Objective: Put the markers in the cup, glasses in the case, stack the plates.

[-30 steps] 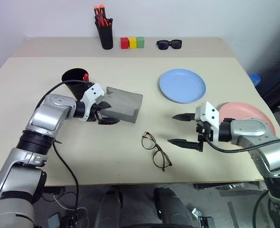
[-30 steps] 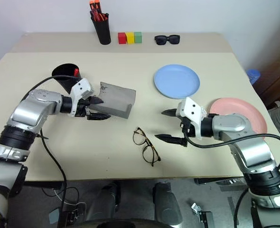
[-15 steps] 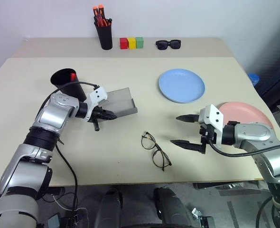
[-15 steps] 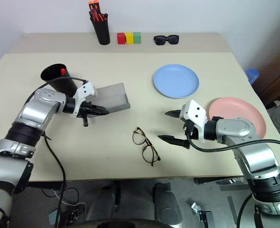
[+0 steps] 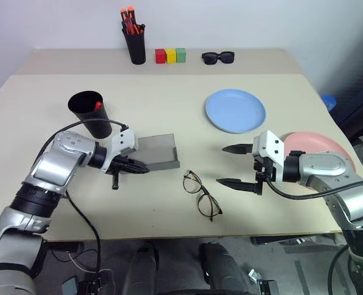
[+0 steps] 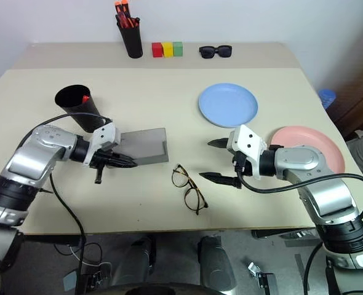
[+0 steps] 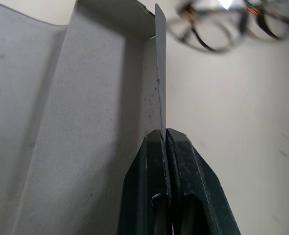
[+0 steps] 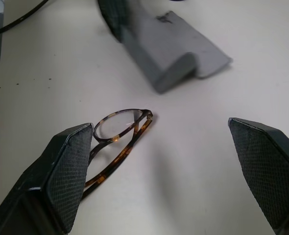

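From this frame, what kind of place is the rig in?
Probably a lab or office test bench, not a home: a plain beige table against a bare white wall, staged with props such as colored blocks and a pen holder.

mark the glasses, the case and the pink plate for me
glasses [image 5: 201, 193]: left eye view, on the bridge between the two lenses.
case [image 5: 157, 152]: left eye view, on the gray inner face of the opened box.
pink plate [image 5: 314, 142]: left eye view, on the bare rim behind the right arm.
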`<state>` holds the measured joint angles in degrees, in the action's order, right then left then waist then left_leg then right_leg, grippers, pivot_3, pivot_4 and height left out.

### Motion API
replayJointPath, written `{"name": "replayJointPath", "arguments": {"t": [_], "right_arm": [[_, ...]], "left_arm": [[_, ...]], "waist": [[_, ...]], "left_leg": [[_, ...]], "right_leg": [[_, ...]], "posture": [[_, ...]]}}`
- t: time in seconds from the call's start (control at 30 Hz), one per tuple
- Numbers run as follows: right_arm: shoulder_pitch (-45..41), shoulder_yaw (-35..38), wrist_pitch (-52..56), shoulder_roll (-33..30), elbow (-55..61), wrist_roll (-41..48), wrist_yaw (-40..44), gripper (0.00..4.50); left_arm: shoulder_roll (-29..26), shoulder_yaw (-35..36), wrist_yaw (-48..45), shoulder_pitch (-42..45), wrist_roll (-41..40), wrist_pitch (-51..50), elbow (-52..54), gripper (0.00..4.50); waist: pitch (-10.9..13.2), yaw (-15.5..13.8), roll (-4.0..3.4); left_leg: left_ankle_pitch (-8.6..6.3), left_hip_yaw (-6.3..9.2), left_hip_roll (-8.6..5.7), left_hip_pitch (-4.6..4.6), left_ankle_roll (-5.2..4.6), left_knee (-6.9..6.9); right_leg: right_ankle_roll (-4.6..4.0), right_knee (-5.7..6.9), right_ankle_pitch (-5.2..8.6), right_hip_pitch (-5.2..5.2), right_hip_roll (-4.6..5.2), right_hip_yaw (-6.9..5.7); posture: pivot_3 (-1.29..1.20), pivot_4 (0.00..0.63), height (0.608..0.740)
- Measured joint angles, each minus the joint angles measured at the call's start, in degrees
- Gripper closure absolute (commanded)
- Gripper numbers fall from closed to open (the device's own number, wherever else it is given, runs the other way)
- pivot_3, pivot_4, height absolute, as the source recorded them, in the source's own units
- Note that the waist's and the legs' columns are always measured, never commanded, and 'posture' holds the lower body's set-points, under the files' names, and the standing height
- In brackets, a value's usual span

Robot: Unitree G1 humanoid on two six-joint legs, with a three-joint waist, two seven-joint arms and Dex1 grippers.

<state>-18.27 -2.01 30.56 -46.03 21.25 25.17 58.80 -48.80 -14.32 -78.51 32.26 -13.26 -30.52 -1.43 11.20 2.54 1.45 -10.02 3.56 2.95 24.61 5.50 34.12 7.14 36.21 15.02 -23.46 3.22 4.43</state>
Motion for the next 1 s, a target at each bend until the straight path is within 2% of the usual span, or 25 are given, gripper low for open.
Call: {"name": "replayJointPath", "arguments": {"t": [0.2, 0.4, 0.43, 0.47, 0.5, 0.6, 0.77, 0.9, 1.0], "right_arm": [[-0.04, -1.25, 3.36, 0.34, 1.34, 1.12, -0.69, 0.00], [-0.33, -2.29, 10.65, 1.42, 2.29, 3.02, -3.74, 0.00], [-0.39, -2.33, 11.79, 1.94, 2.71, 3.46, -4.27, 0.00], [-0.42, -2.34, 12.95, 2.38, 3.05, 4.02, -4.79, 0.00], [-0.48, -2.37, 14.48, 2.82, 3.51, 4.94, -5.52, 0.00], [-0.55, -2.36, 19.50, 4.58, 4.72, 7.24, -8.11, 0.00], [-0.54, -2.37, 26.57, 5.22, 7.12, 9.87, -12.30, 0.00], [-0.52, -3.45, 30.62, 7.08, 7.93, 10.25, -15.86, 0.00], [-0.40, -4.00, 33.45, 8.67, 8.88, 11.15, -18.33, 0.00]], "left_arm": [[-4.88, 0.91, -1.38, -4.88, -1.66, -1.69, 7.58, 4.49], [-5.88, 0.90, -1.18, -6.64, -2.05, -3.01, 10.74, 4.49], [-5.87, 0.89, -1.19, -6.77, -2.32, -3.40, 10.94, 3.95], [-5.86, 0.89, -1.19, -6.79, -2.46, -3.84, 11.10, 3.75], [-5.86, 0.90, -1.18, -6.79, -2.51, -3.97, 11.23, 3.32], [-5.55, 1.03, -0.21, -6.89, -2.51, -3.56, 11.28, 1.87], [-3.78, 3.58, 3.14, -7.34, -2.54, 0.18, 10.93, 1.87], [-1.07, 9.62, 7.78, -8.58, -5.31, 0.40, 11.34, 1.87], [-0.97, 14.71, 10.00, -12.97, -7.97, -0.42, 14.46, 1.87]], "waist": [[0.00, -0.17, 0.00], [0.00, -0.17, 0.00], [0.00, -0.15, 0.00], [0.00, -0.14, 0.00], [0.00, -0.14, 0.00], [0.00, -0.15, 0.00], [-0.01, -0.20, 0.01], [-0.01, -0.13, 0.02], [-0.01, 0.12, 0.00]], "left_leg": [[0.00, -0.01, 0.00, 0.00, 0.00, 0.03], [0.00, -0.01, 0.00, 0.00, -0.01, 0.04], [-0.01, -0.01, 0.00, 0.00, -0.01, 0.04], [-0.01, -0.01, 0.00, 0.00, -0.01, 0.04], [-0.01, -0.01, 0.00, 0.00, -0.01, 0.04], [-0.01, -0.01, 0.00, 0.00, -0.02, 0.04], [-0.01, -0.01, 0.00, 0.00, -0.02, 0.06], [-0.01, -0.01, 0.00, 0.00, -0.03, 0.06], [-0.05, -0.03, 0.02, -0.02, -0.09, 0.04]], "right_leg": [[-0.02, -0.01, 0.01, 0.02, 0.02, 0.01], [-0.03, 0.00, 0.01, 0.01, 0.02, 0.01], [-0.03, 0.00, 0.01, 0.01, 0.01, 0.01], [-0.03, 0.00, 0.01, 0.01, 0.01, 0.00], [-0.03, 0.00, 0.01, 0.01, 0.01, 0.01], [-0.03, 0.01, 0.01, 0.01, 0.01, 0.01], [-0.03, 0.01, 0.01, 0.02, 0.01, 0.01], [-0.03, 0.02, 0.01, 0.01, 0.01, 0.01], [-0.02, 0.04, 0.01, 0.00, 0.00, 0.03]], "posture": [[0.00, 0.150, 0.740], [0.00, 0.150, 0.740], [0.00, 0.150, 0.740], [0.00, 0.150, 0.740], [0.00, 0.150, 0.740], [0.00, 0.150, 0.740], [0.00, 0.150, 0.740], [0.00, 0.150, 0.740], [0.00, 0.150, 0.740]]}}
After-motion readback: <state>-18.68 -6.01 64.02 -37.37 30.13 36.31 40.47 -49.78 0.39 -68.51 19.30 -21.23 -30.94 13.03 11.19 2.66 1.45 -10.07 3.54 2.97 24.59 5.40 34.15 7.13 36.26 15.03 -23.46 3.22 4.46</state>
